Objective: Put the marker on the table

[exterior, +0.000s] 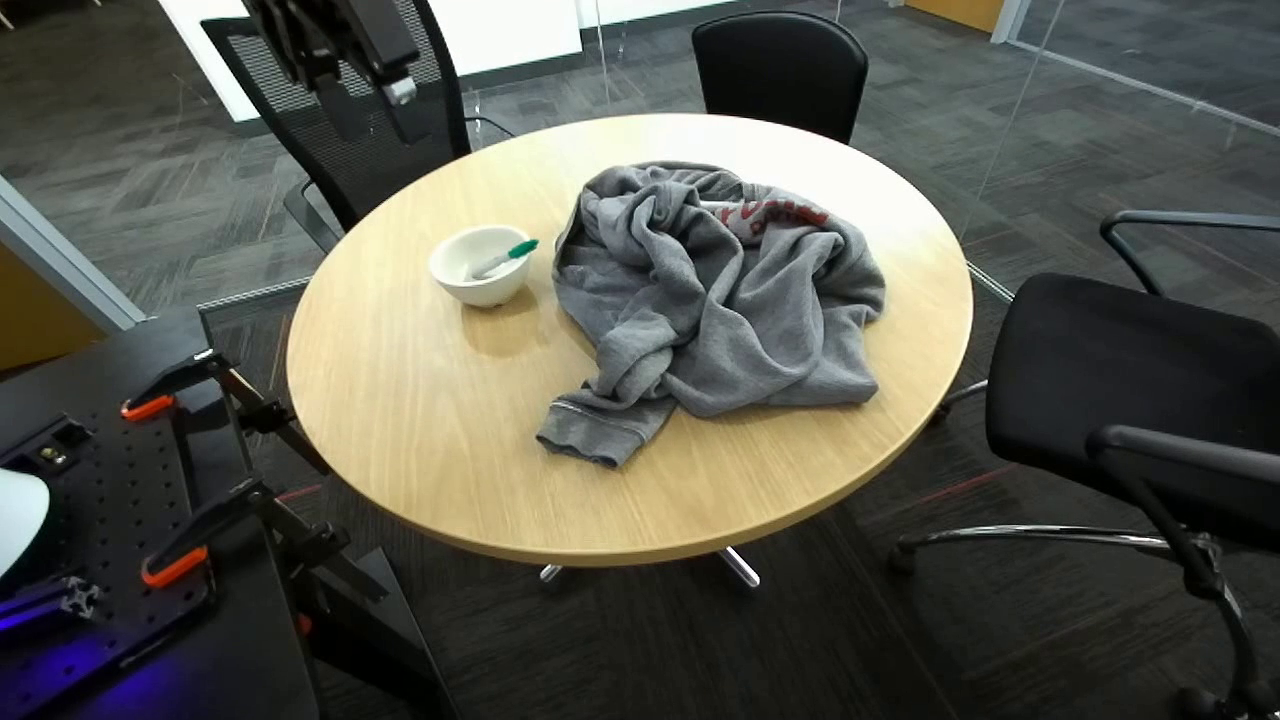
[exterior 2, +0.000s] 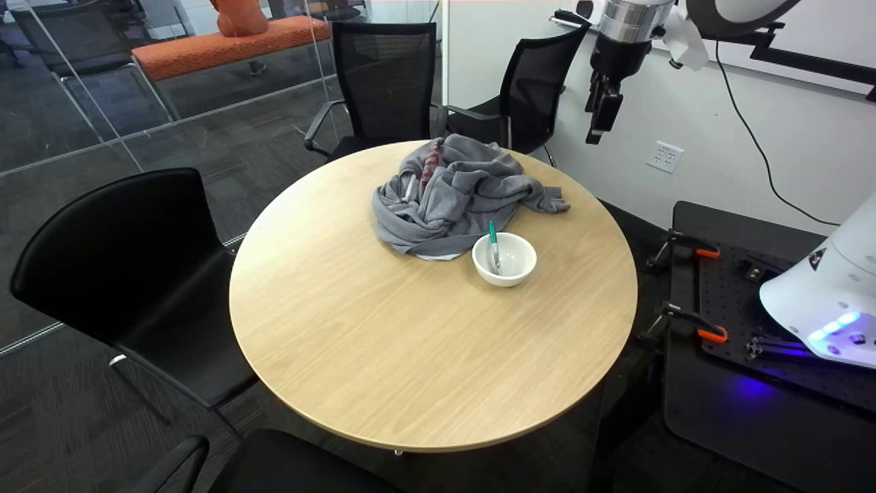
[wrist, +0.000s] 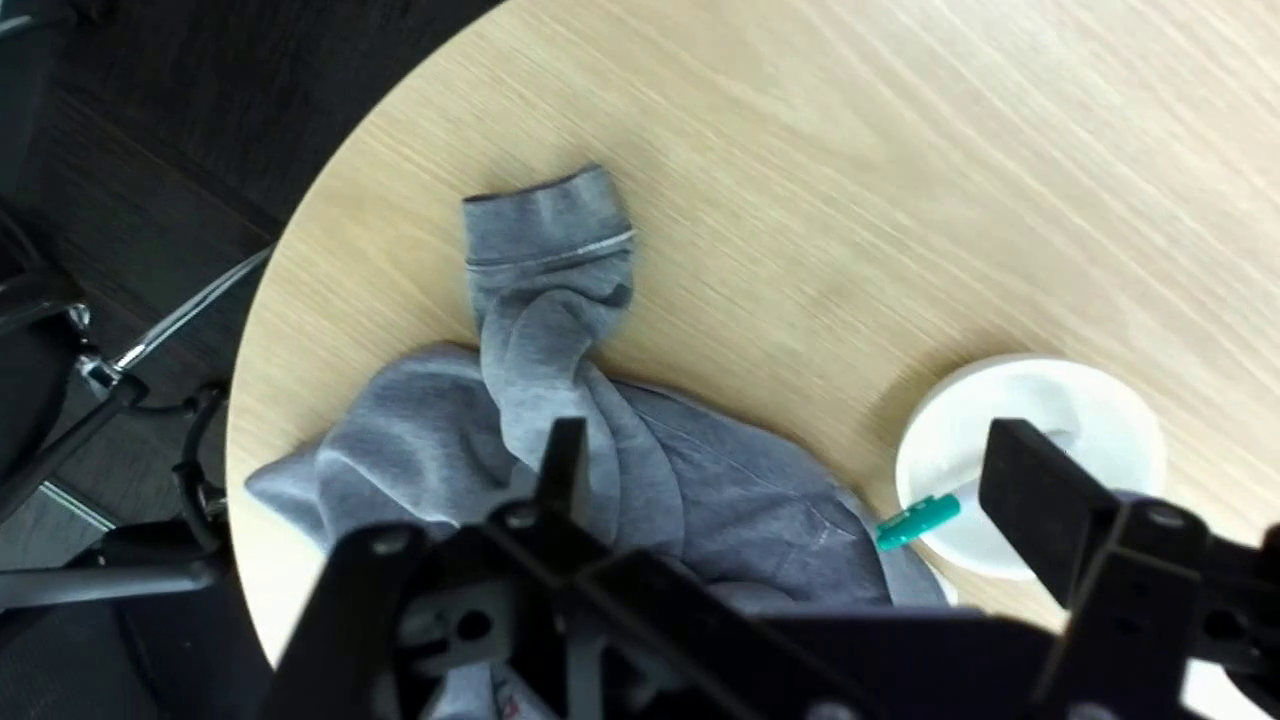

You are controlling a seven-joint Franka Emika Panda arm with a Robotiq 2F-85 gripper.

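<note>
The marker, white with a green-teal cap, leans inside the white bowl with its cap end sticking out over the rim; it shows in both exterior views [exterior: 510, 254] [exterior 2: 493, 239] and in the wrist view [wrist: 918, 521]. The white bowl [exterior: 452, 275] [exterior 2: 523, 255] [wrist: 1090, 400] stands on the round wood-grain table [exterior: 420, 420] [exterior 2: 383, 356] [wrist: 800, 200]. My gripper [exterior: 375, 115] [exterior 2: 599, 133] [wrist: 790, 440] is open and empty, in the air well above the tabletop. In the wrist view its right finger covers part of the bowl and the marker's body.
A crumpled grey sweatshirt [exterior: 720, 300] [exterior 2: 458, 192] [wrist: 720, 490] lies on the table beside the bowl, close to the marker's cap. Black chairs [exterior: 785, 75] [exterior 2: 130, 274] stand around the table. The robot's black stand [exterior: 250, 640] [exterior 2: 712, 411] with clamps is beside it.
</note>
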